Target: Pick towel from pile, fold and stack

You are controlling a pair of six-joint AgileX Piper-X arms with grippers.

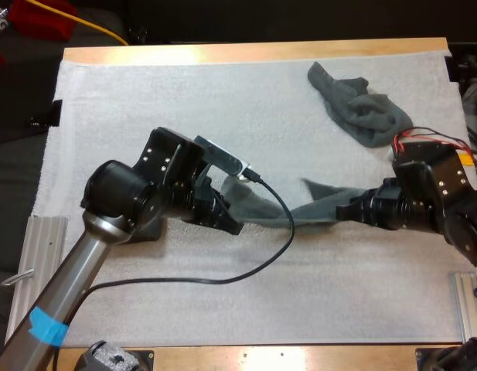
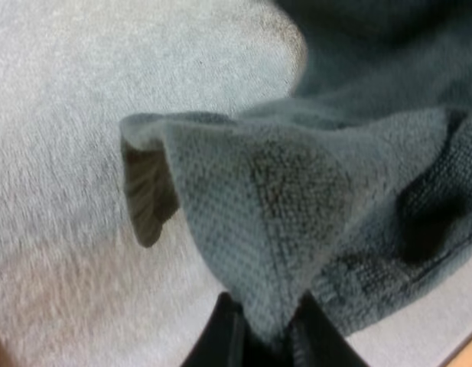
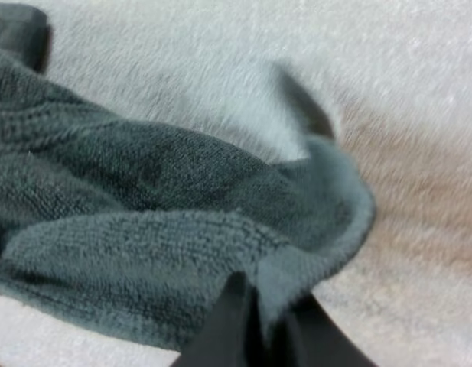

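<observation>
A dark grey-green towel (image 1: 300,210) hangs stretched between my two grippers over the middle of the mat. My left gripper (image 1: 236,220) is shut on its left end; in the left wrist view the fingers pinch a corner of the towel (image 2: 281,229). My right gripper (image 1: 342,211) is shut on the right end, and the right wrist view has the towel (image 3: 144,222) bunched over the pinching fingers (image 3: 236,321). A second towel (image 1: 360,107) lies crumpled at the far right of the mat.
The white mat (image 1: 184,100) covers most of the wooden table (image 1: 246,52). A black cable (image 1: 223,278) loops over the mat in front of the held towel. Metal brackets sit at the near left (image 1: 37,247) and near right (image 1: 470,294).
</observation>
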